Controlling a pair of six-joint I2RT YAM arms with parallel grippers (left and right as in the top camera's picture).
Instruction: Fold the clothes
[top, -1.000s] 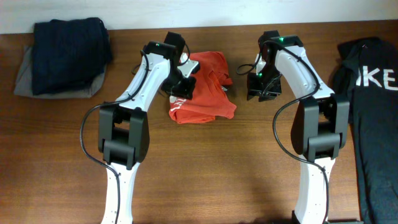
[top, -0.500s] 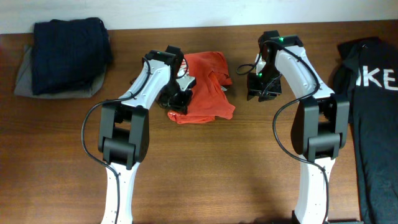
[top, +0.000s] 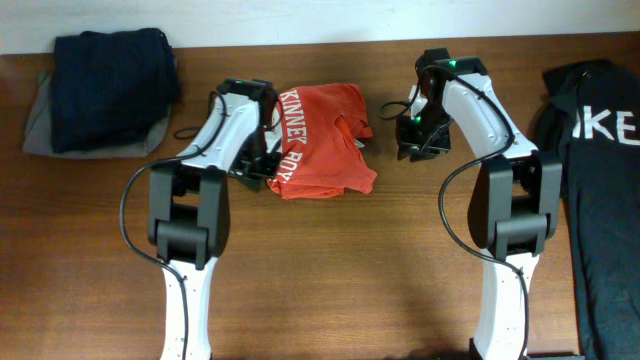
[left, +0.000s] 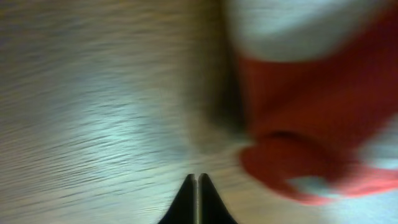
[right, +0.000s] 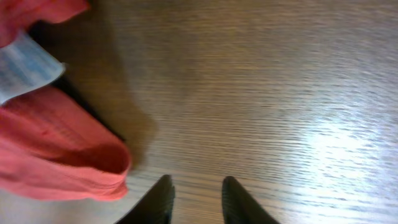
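Observation:
The clothes are one orange-red T-shirt (top: 330, 150), lying in a folded heap at the back middle of the table. White lettering (top: 290, 140) faces up on its left part. My left gripper (top: 256, 168) sits just off the shirt's left edge. In the left wrist view its fingertips (left: 197, 182) are pressed together over bare wood, with the blurred shirt (left: 311, 112) to the right. My right gripper (top: 415, 140) hovers just right of the shirt. Its jaws (right: 198, 185) stand apart with only wood between them, and a shirt fold (right: 62, 155) lies to their left.
A dark navy folded garment (top: 110, 75) rests on a grey one (top: 40, 125) at the back left. A black garment with white lettering (top: 595, 150) covers the table's right side. The pale wall runs along the table's back edge.
My left gripper has let go of the shirt, slid left off it and shut. The shirt's left part now lies with white lettering up. My right gripper's jaws have narrowed.

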